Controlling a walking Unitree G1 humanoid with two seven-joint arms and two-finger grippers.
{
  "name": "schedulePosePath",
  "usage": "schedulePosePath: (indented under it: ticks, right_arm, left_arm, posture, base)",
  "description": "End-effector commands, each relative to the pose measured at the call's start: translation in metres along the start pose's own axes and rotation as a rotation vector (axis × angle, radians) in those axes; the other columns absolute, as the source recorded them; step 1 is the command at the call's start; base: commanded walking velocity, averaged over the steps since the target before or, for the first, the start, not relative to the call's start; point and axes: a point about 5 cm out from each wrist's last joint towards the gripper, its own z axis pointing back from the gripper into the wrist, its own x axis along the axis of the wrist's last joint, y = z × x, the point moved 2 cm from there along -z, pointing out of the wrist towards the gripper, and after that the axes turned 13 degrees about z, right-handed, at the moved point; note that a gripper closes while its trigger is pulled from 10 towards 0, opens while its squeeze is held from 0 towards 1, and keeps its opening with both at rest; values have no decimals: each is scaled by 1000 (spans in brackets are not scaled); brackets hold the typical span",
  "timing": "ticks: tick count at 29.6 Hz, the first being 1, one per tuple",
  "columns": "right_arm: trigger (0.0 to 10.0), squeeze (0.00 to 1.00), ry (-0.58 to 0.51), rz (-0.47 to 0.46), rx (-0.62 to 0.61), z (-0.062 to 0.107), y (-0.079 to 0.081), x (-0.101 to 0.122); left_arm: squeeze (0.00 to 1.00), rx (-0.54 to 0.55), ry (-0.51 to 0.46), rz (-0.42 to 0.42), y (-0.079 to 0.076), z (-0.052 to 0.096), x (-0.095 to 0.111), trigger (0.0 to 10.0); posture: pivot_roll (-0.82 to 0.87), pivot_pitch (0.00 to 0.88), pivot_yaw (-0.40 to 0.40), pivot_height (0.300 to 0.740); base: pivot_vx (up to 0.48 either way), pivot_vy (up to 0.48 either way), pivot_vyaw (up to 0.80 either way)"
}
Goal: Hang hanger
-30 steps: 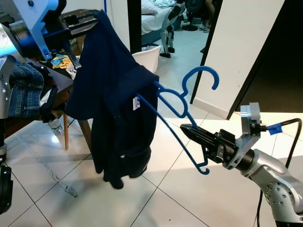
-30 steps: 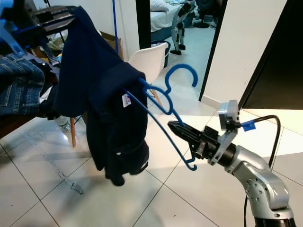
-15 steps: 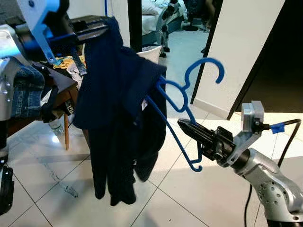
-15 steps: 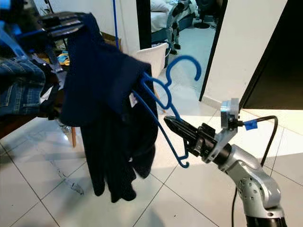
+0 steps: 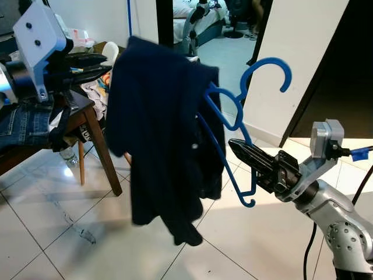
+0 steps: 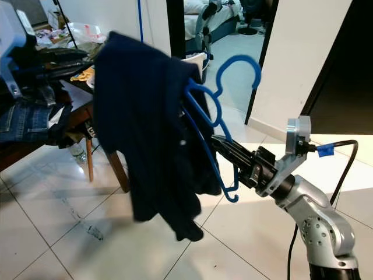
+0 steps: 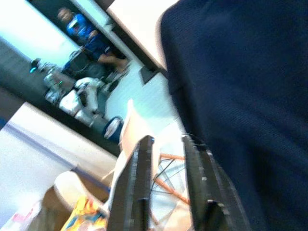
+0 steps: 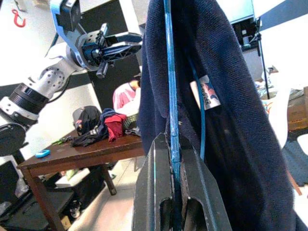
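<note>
Blue hanger [image 5: 236, 125] is in my right gripper [image 5: 242, 150]: fingers closed on its near shoulder bar, clear in the right wrist view, where the bar [image 8: 171, 86] runs straight out from between the finger [image 8: 156, 183] tips. Hanger is in mid-air over the tiled floor [image 5: 70, 233], hook [image 5: 267, 71] pointing up toward the white wall panel [image 5: 291, 64]. Navy garment [image 5: 163, 146] drapes over the hanger's far shoulder and hangs clear of the floor. Left gripper [image 5: 96, 63] is raised just beside the garment's top edge, above the wooden table [image 5: 87, 116] corner. Its fingers [image 7: 139, 192] are spread with a gap between them, nothing in the gap; cloth sits next to one finger. Jeans [image 5: 23, 125] are piled on the table's left end. White chair [image 6: 195, 61] stands behind the garment.
</note>
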Motion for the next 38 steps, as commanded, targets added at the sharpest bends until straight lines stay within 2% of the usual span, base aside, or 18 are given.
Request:
schedulePosePath:
  ticks: [1, 4, 7, 10, 11, 13, 15, 18, 19, 20, 21, 22, 23, 27, 30, 36, 37, 38]
  right_arm:
    - [10000, 0, -54, 32, 29, -1, 3, 14]
    - [10000, 0, -13, 49, 37, 3, 2, 14]
    - [10000, 0, 5, 55, 43, 4, 2, 13]
    - [10000, 0, 106, 83, 73, 7, 5, 4]
    - [10000, 0, 106, 83, 73, 7, 5, 4]
    - [10000, 0, 159, 100, 87, 8, 5, -1]
    - [10000, 0, 231, 128, 127, 8, 6, -6]
    - [10000, 0, 259, 147, 159, 5, 8, -7]
    - [10000, 0, 277, 164, 190, 1, 10, -8]
    - [10000, 0, 277, 164, 190, 1, 10, -8]
    - [10000, 0, 287, 182, 219, -3, 12, -9]
    - [10000, 0, 286, 199, 236, -9, 13, -8]
    - [10000, 0, 282, 209, 243, -12, 13, -7]
    - [10000, 0, 258, 226, 247, -20, 13, -4]
    - [10000, 0, 238, 239, 257, -28, 13, -3]
    - [10000, 0, 229, 249, 281, -34, 16, -3]
    - [10000, 0, 226, 252, 288, -35, 18, -3]
    - [10000, 0, 226, 252, 288, -35, 18, -3]
  left_arm:
    - [1000, 51, 31, -28, 9, 9, -1, 10000]
    - [1000, 128, 19, -33, 22, 16, 3, 10000]
    - [1000, 142, 1, -29, 25, 18, 6, 10000]
    - [1000, 115, -104, 12, 23, 13, 26, 10000]
    - [1000, 115, -104, 12, 23, 13, 26, 10000]
    - [1000, 69, -152, 39, 16, 9, 35, 10000]
    - [1000, -45, -230, 100, 1, -3, 47, 10000]
    - [1000, -124, -231, 118, -10, -11, 47, 10000]
    - [1000, -212, -206, 138, -22, -18, 43, 10000]
    - [1000, -212, -206, 138, -22, -18, 43, 10000]
    - [1000, -335, -157, 159, -39, -23, 35, 10000]
    - [0, -452, -103, 205, -54, -26, 26, 10000]
    - [0, -523, -72, 239, -63, -27, 20, 10000]
    - [0, -599, 2, 272, -74, -28, 5, 10000]
    - [0, -719, 114, 307, -88, -24, -14, 10000]
    - [0, -735, 194, 268, -92, -21, -27, 10000]
    - [0, -734, 212, 255, -92, -20, -29, 9490]
    - [0, -734, 212, 255, -92, -20, -29, 9490]
  posture:
    - [68, 95, 29, 740]
    - [65, 94, 26, 740]
    - [65, 94, 26, 740]
    - [67, 94, 26, 740]
    - [67, 94, 26, 740]
    - [67, 94, 26, 740]
    - [70, 90, 22, 740]
    - [70, 89, 24, 740]
    - [70, 88, 25, 740]
    - [70, 88, 25, 740]
    - [71, 84, 30, 740]
    - [71, 83, 35, 740]
    - [71, 83, 35, 740]
    - [71, 80, 38, 740]
    - [69, 76, 42, 740]
    - [70, 73, 42, 740]
    - [72, 73, 43, 740]
    - [72, 73, 43, 740]
  base:
    - [0, 0, 0]
    - [0, 0, 0]
    - [0, 0, 0]
    - [0, 0, 0]
    - [0, 0, 0]
    - [0, 0, 0]
    - [0, 0, 0]
    - [0, 0, 0]
    - [0, 0, 0]
    - [0, 0, 0]
    - [0, 0, 0]
    - [0, 0, 0]
    - [0, 0, 0]
    - [0, 0, 0]
    - [0, 0, 0]
    - [0, 0, 0]
    - [0, 0, 0]
    - [0, 0, 0]
